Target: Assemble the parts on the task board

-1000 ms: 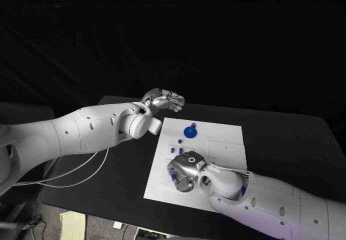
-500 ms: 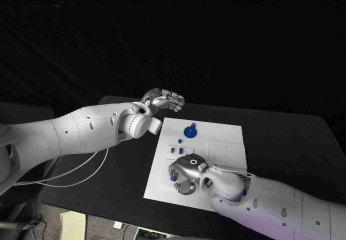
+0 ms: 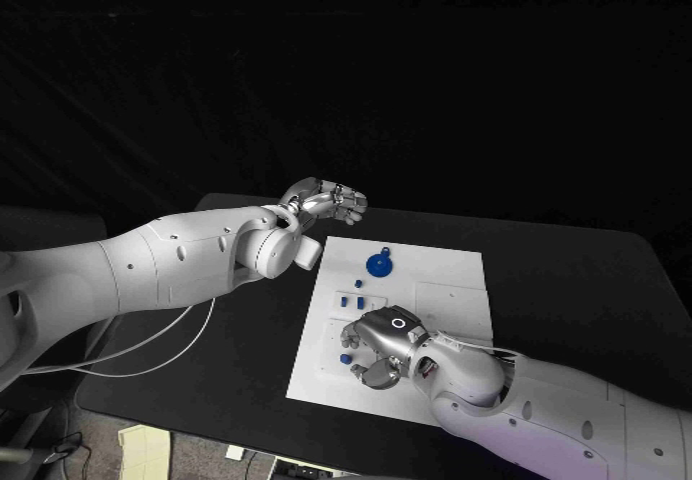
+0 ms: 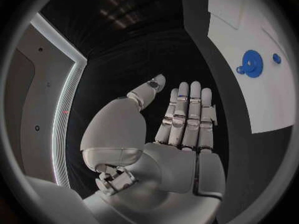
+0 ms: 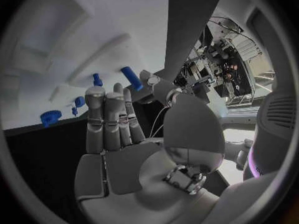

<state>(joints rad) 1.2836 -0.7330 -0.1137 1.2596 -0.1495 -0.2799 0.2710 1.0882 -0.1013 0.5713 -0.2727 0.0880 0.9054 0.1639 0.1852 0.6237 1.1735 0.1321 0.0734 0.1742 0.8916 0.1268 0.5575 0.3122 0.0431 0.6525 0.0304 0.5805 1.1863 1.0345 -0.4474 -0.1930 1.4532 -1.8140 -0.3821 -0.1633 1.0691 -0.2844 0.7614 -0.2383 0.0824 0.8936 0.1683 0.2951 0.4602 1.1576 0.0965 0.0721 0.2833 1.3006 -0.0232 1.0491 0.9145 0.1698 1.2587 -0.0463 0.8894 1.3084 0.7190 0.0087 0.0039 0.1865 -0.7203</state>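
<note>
White rectangular task board (image 3: 433, 285): right hand (image 3: 378, 346) over near-left blue parts, fingers partly curled, empty; left hand (image 3: 329, 203) far-left, fingers straight, empty.

white task board (image 3: 447, 275) flat on table, small blue parts (image 3: 378, 265) on it

Black table (image 3: 577, 290), white cables (image 3: 159, 345) hanging above it

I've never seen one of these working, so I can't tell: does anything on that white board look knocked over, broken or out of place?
Nothing stands out. The task board lies flat on the table, the blue gear and small blue parts rest on it, and nothing looks broken. The right hand hovers over the board's near end; the left hand holds nothing.
</note>
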